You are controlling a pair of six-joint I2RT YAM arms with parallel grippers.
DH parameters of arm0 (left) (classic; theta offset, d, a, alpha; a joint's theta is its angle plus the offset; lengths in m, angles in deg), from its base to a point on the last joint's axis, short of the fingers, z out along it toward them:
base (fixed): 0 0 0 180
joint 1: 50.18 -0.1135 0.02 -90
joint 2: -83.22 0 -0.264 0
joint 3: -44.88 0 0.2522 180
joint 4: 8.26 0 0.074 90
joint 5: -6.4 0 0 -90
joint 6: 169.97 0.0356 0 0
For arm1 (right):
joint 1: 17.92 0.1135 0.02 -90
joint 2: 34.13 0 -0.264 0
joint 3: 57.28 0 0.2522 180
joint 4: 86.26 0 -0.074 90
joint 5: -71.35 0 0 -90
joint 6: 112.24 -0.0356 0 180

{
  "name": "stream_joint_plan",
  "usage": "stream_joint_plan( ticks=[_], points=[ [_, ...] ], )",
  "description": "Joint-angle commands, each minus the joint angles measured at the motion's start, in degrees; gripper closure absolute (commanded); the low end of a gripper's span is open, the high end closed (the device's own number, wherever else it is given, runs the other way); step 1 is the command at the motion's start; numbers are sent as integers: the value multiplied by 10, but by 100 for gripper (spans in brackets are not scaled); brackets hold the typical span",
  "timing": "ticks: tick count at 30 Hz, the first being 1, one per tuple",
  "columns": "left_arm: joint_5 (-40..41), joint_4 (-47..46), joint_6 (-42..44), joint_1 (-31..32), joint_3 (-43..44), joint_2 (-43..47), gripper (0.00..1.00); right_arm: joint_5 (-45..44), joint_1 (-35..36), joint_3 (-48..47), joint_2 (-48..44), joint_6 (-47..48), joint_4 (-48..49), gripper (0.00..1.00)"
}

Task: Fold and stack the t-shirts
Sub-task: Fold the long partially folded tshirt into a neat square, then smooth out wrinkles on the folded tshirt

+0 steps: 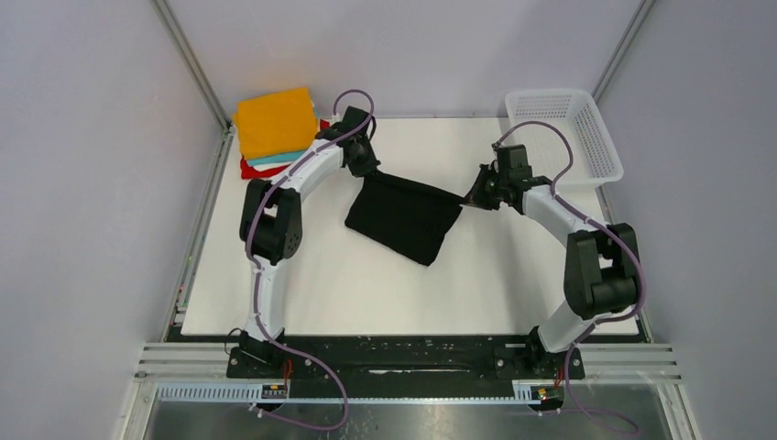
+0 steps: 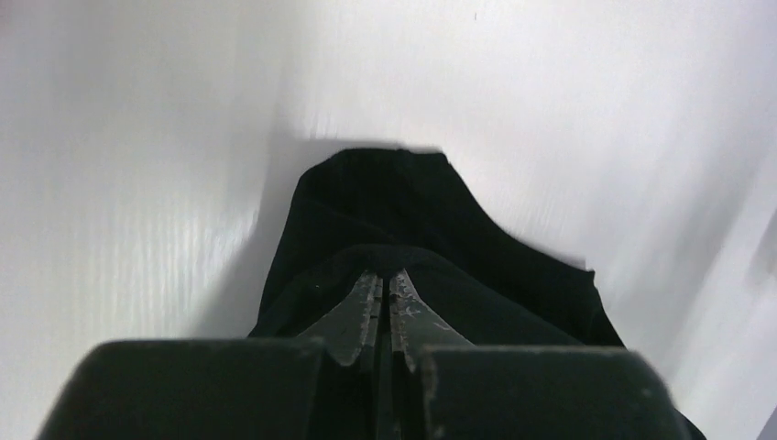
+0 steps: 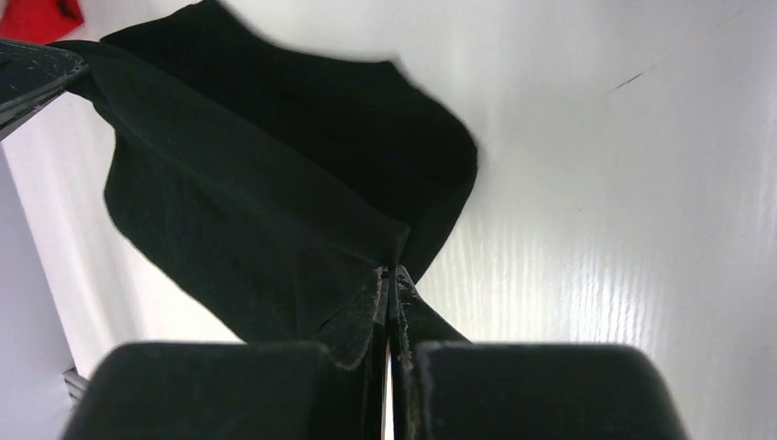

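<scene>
I have the black shirt [image 1: 403,218] pinched at both ends of one edge. The left jaws are closed on one corner and the right jaws are closed tight on the opposite corner, with cloth bunched between the fingers in both wrist views. That edge runs fairly taut between the two pairs of jaws. The rest of the shirt hangs from it and trails onto the counter [image 1: 321,293] on my side of them.

I judge the shirt to be light, limp and already doubled over. It will sag wherever it is unsupported and the layers can slide apart. Corners are the right place to hold it, gripped through every layer, with tension kept even between the two sides.

The left arm [image 1: 302,174] reaches far forward with its wrist turned in toward the cloth. The right arm [image 1: 559,211] angles inward from its elbow.

The folded pile, orange shirt [image 1: 275,121] on top with teal and red beneath, lies just beyond and outside the left jaws. The basket [image 1: 586,137] is outside the right jaws.
</scene>
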Motion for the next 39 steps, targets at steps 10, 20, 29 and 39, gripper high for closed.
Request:
stream_joint_plan(
  ticks=[10, 20, 29, 39],
  points=[
    [-39, -28, 23, -13, 118, -65, 7, 43, -44, -137, 112, 31, -19, 1],
    [-53, -129, 3, 3, -186, 201, 1, 135, 58, 47, -71, -59, 83, 1],
    [-203, -237, -35, 19, -311, 148, 1, 226, 151, 112, 42, -233, 374, 1],
    [-192, -282, -81, 65, -545, 179, 1, 213, 151, 329, 89, -241, 446, 0]
  ],
)
